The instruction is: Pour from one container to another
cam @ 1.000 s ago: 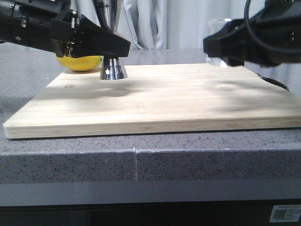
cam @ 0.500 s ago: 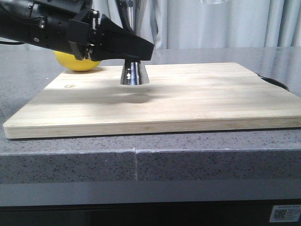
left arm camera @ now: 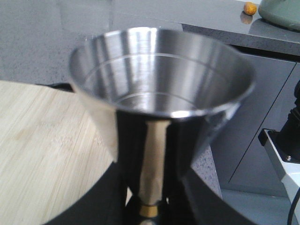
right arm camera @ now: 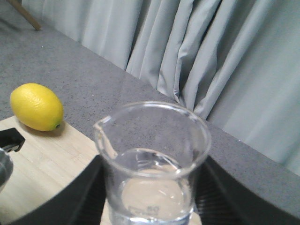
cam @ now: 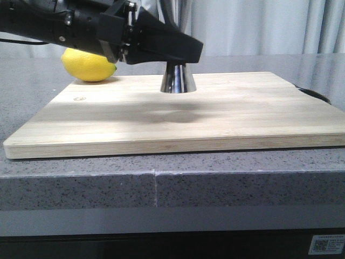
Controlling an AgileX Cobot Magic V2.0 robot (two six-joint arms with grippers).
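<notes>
The grey stone worktop (cam: pixel 81 186) carries a wooden board (cam: pixel 178 118), which gives a level, wipeable place for pouring. Above the board is the steel jigger (cam: pixel 177 79), held upright in the air. The left hand (cam: pixel 178 51) is clamped on its narrow waist, most likely to steady it as the receiving cup; the left wrist view shows its open mouth (left arm camera: pixel 161 70) facing up, with measuring rings inside but no liquid I can make out. A lemon (cam: pixel 89 65) lies on the board's far left corner, clear of the work. The right hand (right arm camera: pixel 147 197) grips the glass beaker (right arm camera: pixel 152 159) upright above the board, out of the front view; it holds clear liquid. A faint white print near its base is too blurred to read.
</notes>
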